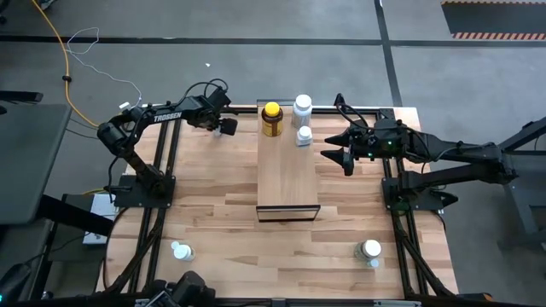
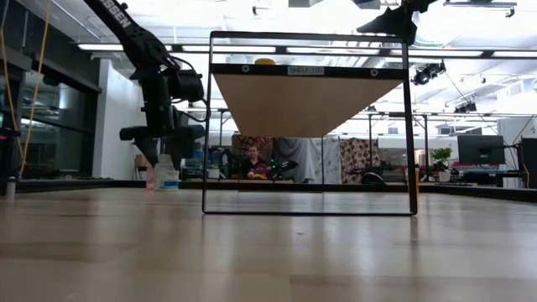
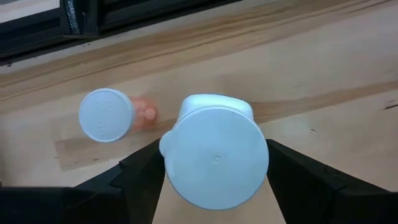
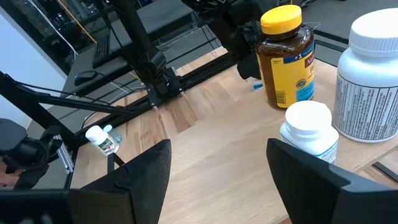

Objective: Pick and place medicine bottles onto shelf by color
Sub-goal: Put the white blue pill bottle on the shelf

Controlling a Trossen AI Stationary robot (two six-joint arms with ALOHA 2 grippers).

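The shelf [image 1: 288, 175] is a light-wood board raised on a thin black frame [image 2: 306, 92]. At its far end stand an amber bottle with a yellow cap [image 1: 272, 119], a large white bottle [image 1: 302, 107] and a smaller white bottle [image 1: 304, 136]. My left gripper [image 1: 224, 127] is at the table's far left, shut on a white bottle [image 3: 214, 158]. A tiny orange bottle with a white cap [image 3: 109, 116] is on the table beside it. My right gripper [image 1: 337, 156] is open and empty, just right of the shelf, above shelf height [image 2: 390, 21]. My left gripper pinches the white bottle between its two fingers [image 3: 140, 177], one on either side just under the cap [image 3: 180, 124]. The fingers come from above, pointing down. The bottle stands upright below them [image 2: 168, 176]. I cannot tell whether its base is on the table.
Two more white-capped bottles stand near the table's near edge, one at the left [image 1: 181, 251] and one at the right [image 1: 370, 250]. The shelf's near half is bare wood. A person sits in the room far behind the table [image 2: 252, 164].
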